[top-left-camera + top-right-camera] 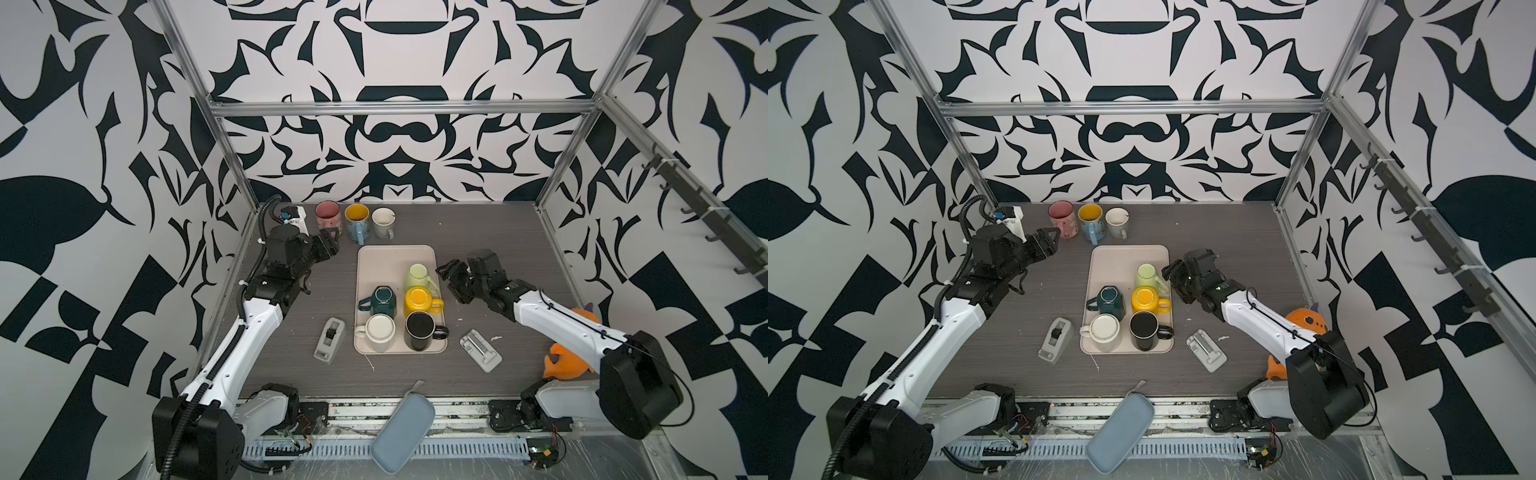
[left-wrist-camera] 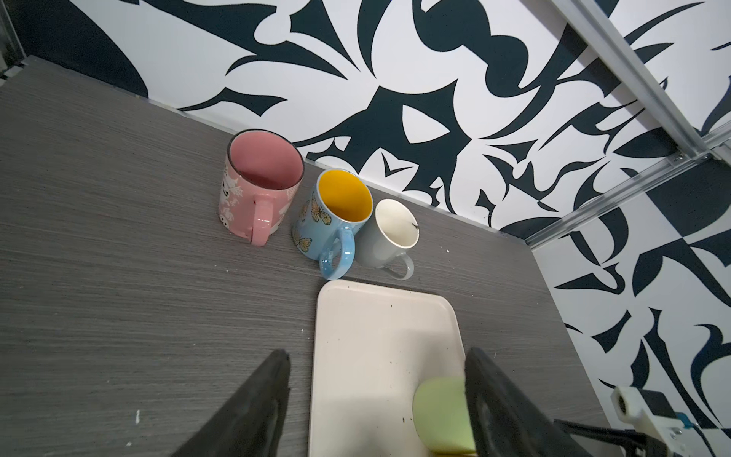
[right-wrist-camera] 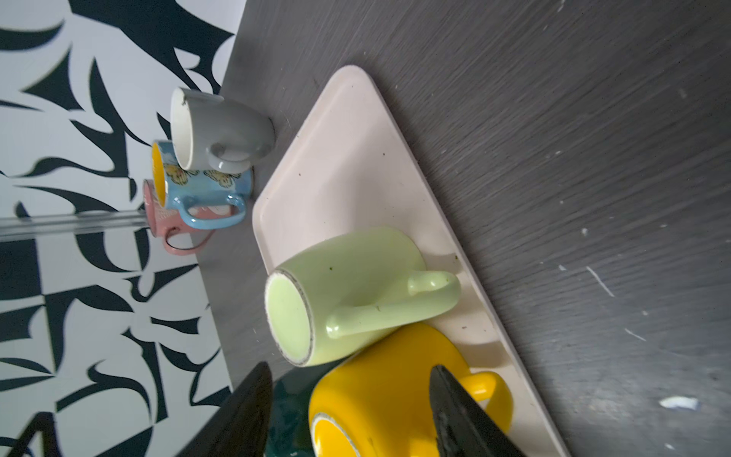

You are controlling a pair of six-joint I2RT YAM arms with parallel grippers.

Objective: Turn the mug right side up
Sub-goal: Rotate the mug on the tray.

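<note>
The light green mug (image 1: 417, 275) stands with its mouth down on the tray (image 1: 386, 262), at about 1 o'clock of the tray in both top views. The yellow mug (image 1: 419, 301) is very close at its 6 o'clock. The right tool (image 3: 351, 368) hangs just beside the green mug, at its 3 o'clock, near the handle. Its jaws are well apart and it holds nothing. The left tool (image 2: 377, 353), at 10 o'clock of the tray near the upright mugs (image 1: 357, 218), is also spread and empty.

I think the step in hand is the approach for the grasp. It is better to close on the wall or the handle from the free side, away from the yellow mug. Then lift it clear before the half turn, because the glaze probably slips, and put it down on the bare tray at 12 o'clock.
</note>
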